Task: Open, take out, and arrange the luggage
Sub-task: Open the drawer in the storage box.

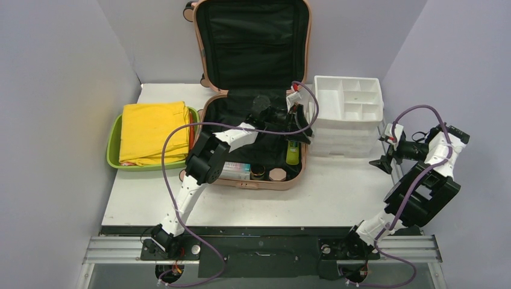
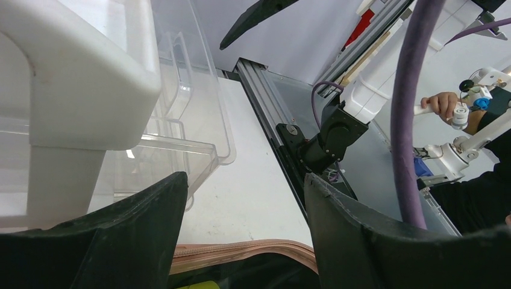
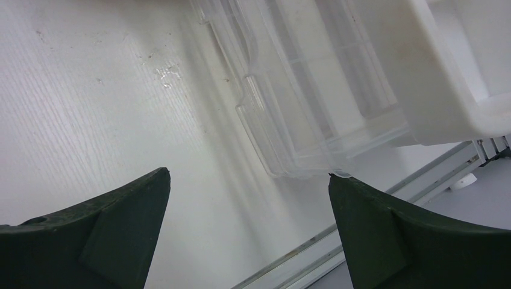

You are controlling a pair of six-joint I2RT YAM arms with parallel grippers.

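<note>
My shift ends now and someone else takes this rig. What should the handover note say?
Left gripper: open, empty, over the luggage's right side.
Right gripper: open, empty, over the table's right edge, beside the white organizer.
Done: luggage open, lid upright.
To do: green bottle, box, dark jar and pink jar lie in the case; organizer's top tray looks empty.

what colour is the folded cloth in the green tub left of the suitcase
Bright yellow. The folded cloth shows best in the top external view.
</note>
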